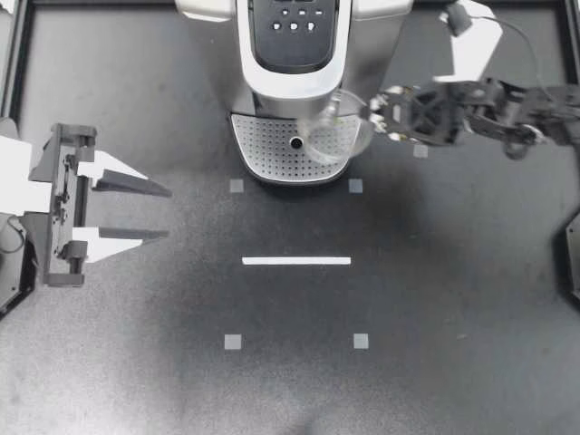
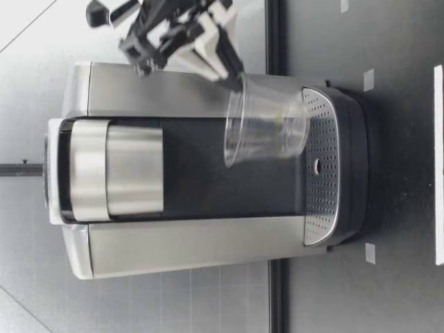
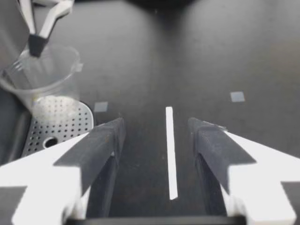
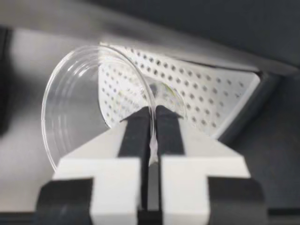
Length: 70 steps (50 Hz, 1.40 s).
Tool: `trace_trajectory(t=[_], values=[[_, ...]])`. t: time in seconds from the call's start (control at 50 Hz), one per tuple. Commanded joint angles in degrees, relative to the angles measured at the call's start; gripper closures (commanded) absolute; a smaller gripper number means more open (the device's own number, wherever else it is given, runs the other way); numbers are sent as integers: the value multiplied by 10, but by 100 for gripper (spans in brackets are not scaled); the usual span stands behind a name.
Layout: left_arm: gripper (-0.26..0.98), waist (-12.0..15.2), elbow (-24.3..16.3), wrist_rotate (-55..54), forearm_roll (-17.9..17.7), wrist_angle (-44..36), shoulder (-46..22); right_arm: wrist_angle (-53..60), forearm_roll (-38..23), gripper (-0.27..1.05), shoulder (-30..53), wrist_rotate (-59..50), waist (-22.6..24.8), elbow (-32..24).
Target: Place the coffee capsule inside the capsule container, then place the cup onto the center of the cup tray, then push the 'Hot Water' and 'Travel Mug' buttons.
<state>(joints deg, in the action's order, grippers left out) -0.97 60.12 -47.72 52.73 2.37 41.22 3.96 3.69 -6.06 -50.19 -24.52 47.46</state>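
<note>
A clear plastic cup [image 1: 328,136] hangs over the right part of the perforated cup tray [image 1: 272,149] of the coffee machine [image 1: 292,45]. My right gripper [image 1: 364,116] comes in from the right and is shut on the cup's rim. In the low view the cup [image 2: 267,128] is upright, its base just above the tray [image 2: 320,132]. The right wrist view shows both fingers [image 4: 136,131] pinching the rim wall of the cup [image 4: 89,108]. My left gripper [image 1: 169,213] stands open at the table's left with nothing in it. No capsule is in sight.
The machine's button panel [image 1: 294,23] faces up at the back. A white tape line [image 1: 296,261] and small grey tape squares [image 1: 233,342] mark the dark table in front of the machine. Black frame rails run along the table's edges.
</note>
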Motion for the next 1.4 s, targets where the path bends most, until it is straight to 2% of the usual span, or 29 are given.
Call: trace_trajectory(t=[0.0, 0.34, 0.82, 1.16, 1.38], values=[[25, 2, -5, -2, -1, -3, 2, 6, -1, 67, 4, 2, 4, -24], [25, 1, 5, -2, -8, -3, 3, 2, -1, 67, 56, 2, 18, -65], [25, 2, 16, -2, -15, -4, 38, -4, -1, 67, 50, 3, 18, -55], [25, 2, 15, -2, -18, -7, 38, -4, -1, 66, 51, 3, 18, -47], [25, 2, 15, -2, -18, -11, 38, -1, -2, 54, 47, 4, 18, -47]])
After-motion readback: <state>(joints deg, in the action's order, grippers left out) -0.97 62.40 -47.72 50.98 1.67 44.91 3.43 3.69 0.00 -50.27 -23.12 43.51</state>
